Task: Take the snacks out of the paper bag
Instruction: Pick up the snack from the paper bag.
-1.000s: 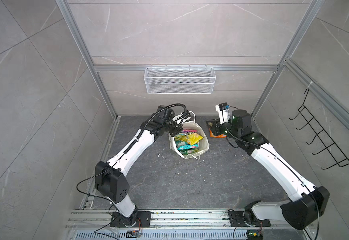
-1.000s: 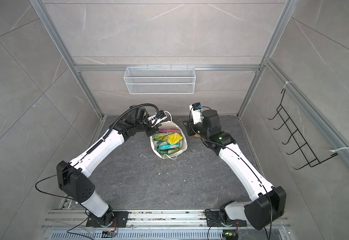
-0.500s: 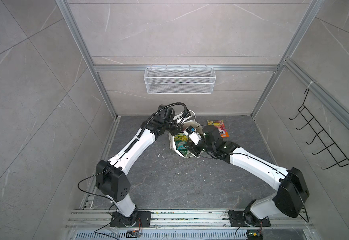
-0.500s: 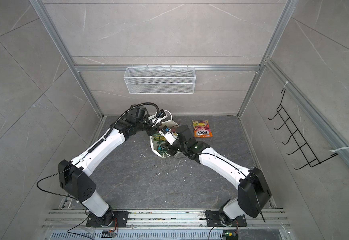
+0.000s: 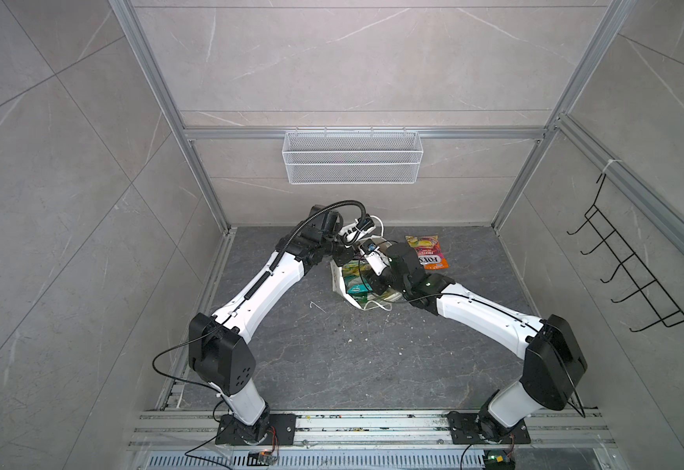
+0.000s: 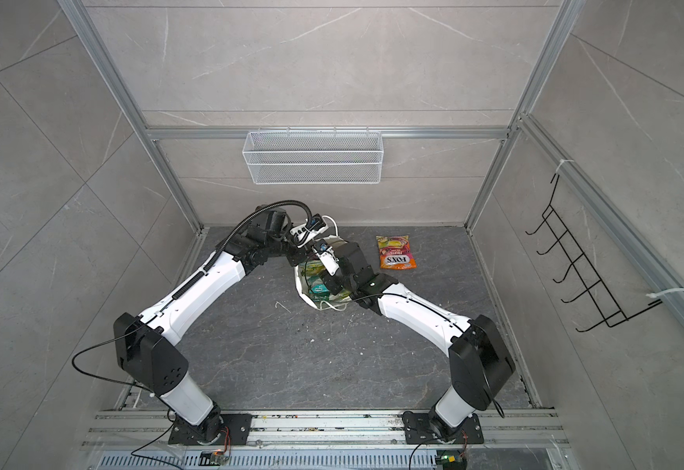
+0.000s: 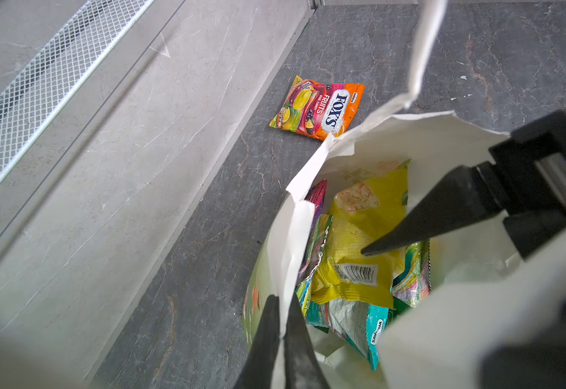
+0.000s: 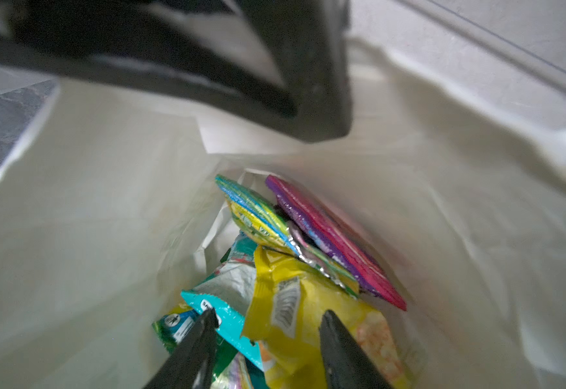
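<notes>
The white paper bag (image 5: 342, 285) (image 6: 305, 287) stands open on the dark floor. My left gripper (image 7: 283, 320) is shut on its rim (image 7: 295, 215) and holds the mouth open. My right gripper (image 8: 268, 316) is open, down inside the bag (image 8: 106, 202), its fingertips still above the packets, one over a yellow packet (image 8: 308, 323) and one over a teal packet (image 8: 231, 323). A magenta-purple packet (image 8: 332, 242) and a green-blue one (image 8: 258, 215) lie deeper in. One right finger (image 7: 426, 229) shows over the yellow packet (image 7: 362, 215). An orange FOX'S packet (image 5: 427, 252) (image 6: 396, 253) (image 7: 318, 107) lies flat on the floor right of the bag.
A white wire-mesh basket (image 5: 352, 156) (image 6: 311, 156) hangs on the back wall above the bag. A black wire hook rack (image 5: 633, 264) is on the right wall. Aluminium posts frame the cell, and the back wall stands close behind the bag.
My right arm swung from the far right, leaving the orange packet on the floor, and dropped into the bag with its jaws opening wider. The left gripper kept its hold on the rim.
</notes>
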Tool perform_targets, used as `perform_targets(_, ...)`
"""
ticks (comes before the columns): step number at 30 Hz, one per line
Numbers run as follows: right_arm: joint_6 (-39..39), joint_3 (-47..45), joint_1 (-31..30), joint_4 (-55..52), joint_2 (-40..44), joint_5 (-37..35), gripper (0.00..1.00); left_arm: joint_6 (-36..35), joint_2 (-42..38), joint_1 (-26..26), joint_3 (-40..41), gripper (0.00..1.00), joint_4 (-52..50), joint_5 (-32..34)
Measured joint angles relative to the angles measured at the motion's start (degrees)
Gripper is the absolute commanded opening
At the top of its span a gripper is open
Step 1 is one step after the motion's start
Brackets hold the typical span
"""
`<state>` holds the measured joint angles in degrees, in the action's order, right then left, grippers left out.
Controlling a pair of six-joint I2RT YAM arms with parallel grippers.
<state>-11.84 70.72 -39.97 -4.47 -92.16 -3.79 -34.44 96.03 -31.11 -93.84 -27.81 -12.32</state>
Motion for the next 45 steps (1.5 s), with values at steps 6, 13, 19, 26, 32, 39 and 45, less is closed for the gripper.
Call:
perform_targets(6,0.00,1.51,-0.02,-0.04,-1.27,-2.54,0.57,0.00,0.00,-0.02,0.00,0.00,0.00,0.04)
perform_targets(13,-0.09,1.73,-0.76,-0.85,-3.50,-3.63,0.60,0.00,0.00,-0.04,0.00,0.00,0.02,-0.09)
perform_targets(19,-0.66,1.73,-0.96,-0.81,-4.81,-5.01,0.53,0.00,0.00,-0.04,0.00,0.00,0.02,-0.15)
perform_targets(26,-1.07,2.27,-0.96,-0.76,-7.69,-6.95,0.35,0.00,0.00,-0.04,0.00,0.00,0.02,-0.22)
perform_targets(32,-0.87,2.38,-0.96,-0.44,-7.85,-8.24,0.23,0.00,0.00,-0.04,0.02,0.00,0.02,-0.22)
perform_targets(39,-0.79,2.38,-0.96,-0.44,-7.85,-8.68,0.10,0.02,0.00,-0.04,0.11,0.00,0.07,-0.22)
perform_targets(45,-0.42,2.38,-0.96,-0.42,-7.85,-8.57,0.00,0.04,0.00,-0.07,0.11,0.00,0.17,-0.20)
